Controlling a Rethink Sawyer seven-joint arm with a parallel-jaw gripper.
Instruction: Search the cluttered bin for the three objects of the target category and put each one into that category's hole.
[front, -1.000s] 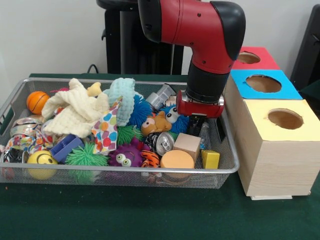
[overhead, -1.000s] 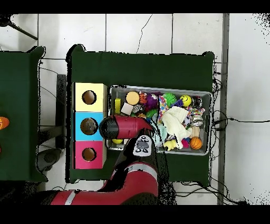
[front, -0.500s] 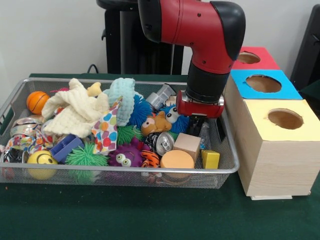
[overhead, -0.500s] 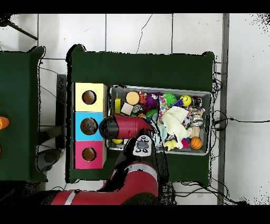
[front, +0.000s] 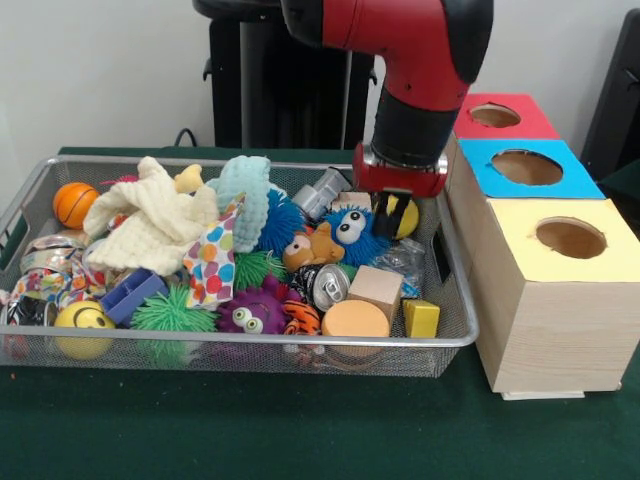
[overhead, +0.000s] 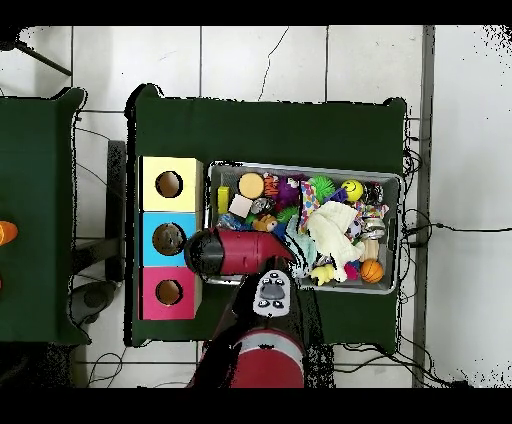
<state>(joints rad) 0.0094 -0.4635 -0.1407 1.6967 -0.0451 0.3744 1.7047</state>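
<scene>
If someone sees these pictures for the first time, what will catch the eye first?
The red and black arm comes down over the bin's end nearest the boxes, its gripper shut in front of a yellow ball. Below lies a wire bin crowded with bright toys. Beside it stand three boxes with holes: red, blue, yellow.

Worktop and what rests on it
Dark green cloth-covered worktop carries a silver wire-mesh bin and, just beside it, a long wooden three-hole box.
</scene>
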